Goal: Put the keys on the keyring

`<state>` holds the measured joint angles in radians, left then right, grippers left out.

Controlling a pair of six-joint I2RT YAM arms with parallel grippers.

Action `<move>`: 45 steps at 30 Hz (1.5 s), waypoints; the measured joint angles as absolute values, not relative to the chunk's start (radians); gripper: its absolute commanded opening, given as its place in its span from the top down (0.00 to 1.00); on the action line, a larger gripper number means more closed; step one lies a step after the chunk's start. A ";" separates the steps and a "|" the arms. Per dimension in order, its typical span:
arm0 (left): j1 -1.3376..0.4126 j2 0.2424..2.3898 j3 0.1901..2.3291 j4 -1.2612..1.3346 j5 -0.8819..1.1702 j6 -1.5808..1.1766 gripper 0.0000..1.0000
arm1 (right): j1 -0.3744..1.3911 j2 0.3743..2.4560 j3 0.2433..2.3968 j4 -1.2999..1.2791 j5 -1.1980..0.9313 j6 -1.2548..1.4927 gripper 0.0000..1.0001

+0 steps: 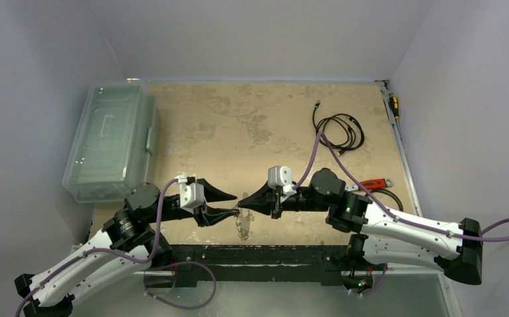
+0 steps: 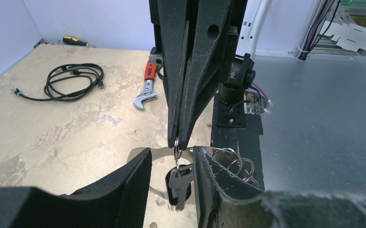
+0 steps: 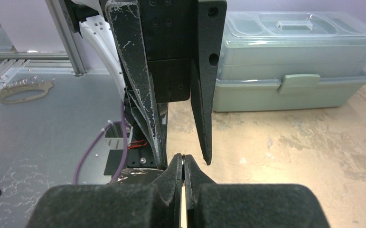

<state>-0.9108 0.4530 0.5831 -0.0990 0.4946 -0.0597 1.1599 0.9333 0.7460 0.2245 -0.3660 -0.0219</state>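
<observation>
Pinching small ring (image 2: 176,144) in pressed-together right gripper (image 3: 184,160), dangling black-headed key (image 2: 180,183) between spread left gripper (image 2: 171,152) fingers, high over scuffed beige tabletop (image 1: 238,119) near edge. Showing crescent keyring (image 3: 24,90) lying on grey metal sheet (image 3: 52,142). Working inside pale lavender walls (image 1: 251,33).

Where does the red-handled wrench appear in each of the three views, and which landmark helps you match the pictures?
Top external: the red-handled wrench lies right of centre, a little below mid-height.
Left wrist: the wrench lies in the upper middle, just left of centre.
Right wrist: not in it.
Shared landmark: the coiled black cable, which lies near the wrench in both views that show it.
</observation>
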 measured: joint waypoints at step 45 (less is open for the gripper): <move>-0.910 0.445 0.583 -0.112 0.516 -0.044 1.00 | 1.158 0.968 0.819 0.169 -0.402 -0.049 0.77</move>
<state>-0.9096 0.4446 0.5835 -0.1123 0.5159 -0.0437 1.1584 0.9684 0.8188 0.1688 -0.4023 -0.0490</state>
